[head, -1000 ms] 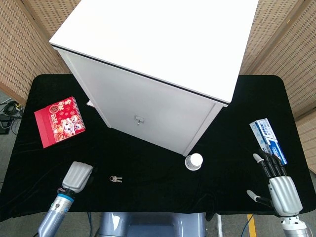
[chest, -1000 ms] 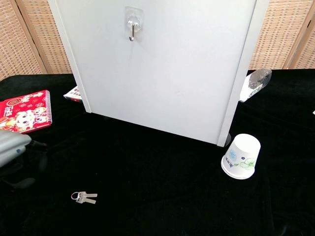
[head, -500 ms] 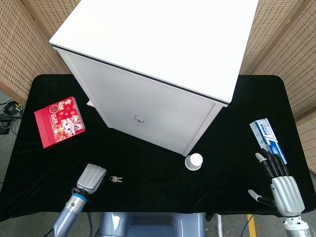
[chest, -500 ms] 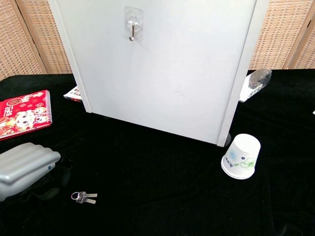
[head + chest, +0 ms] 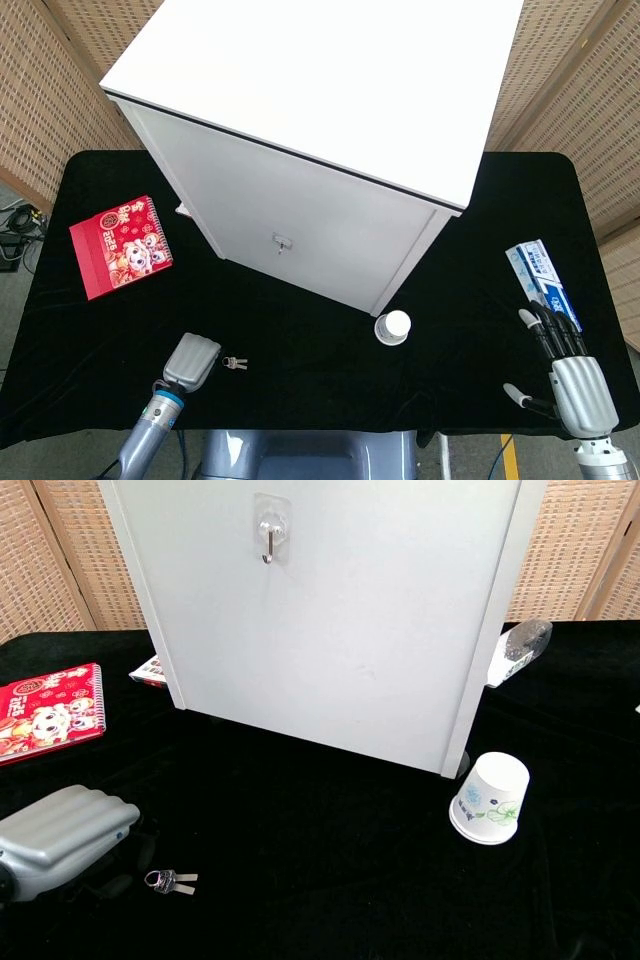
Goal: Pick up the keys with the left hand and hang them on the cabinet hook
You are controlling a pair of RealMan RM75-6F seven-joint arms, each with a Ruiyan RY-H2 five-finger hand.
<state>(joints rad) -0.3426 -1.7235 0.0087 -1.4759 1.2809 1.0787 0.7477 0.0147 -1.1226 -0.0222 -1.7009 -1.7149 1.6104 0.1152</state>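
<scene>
The keys (image 5: 234, 363) (image 5: 171, 881), two small silver keys on a ring, lie flat on the black table near its front edge. My left hand (image 5: 191, 360) (image 5: 62, 836) hovers just left of them, back upward, fingers hidden beneath it; it holds nothing I can see. The hook (image 5: 268, 542) is a metal hook on a clear pad high on the white cabinet's (image 5: 300, 120) front face. My right hand (image 5: 568, 375) hovers at the front right, fingers stretched out and apart, empty.
A white paper cup (image 5: 392, 327) (image 5: 489, 797) stands upside down by the cabinet's front right corner. A red notebook (image 5: 122, 246) (image 5: 45, 710) lies at the left. A blue and white box (image 5: 542, 282) lies at the right.
My left hand has moved rightward across the table's front edge to a spot next to the keys. The keys have not moved. The right hand has hardly moved.
</scene>
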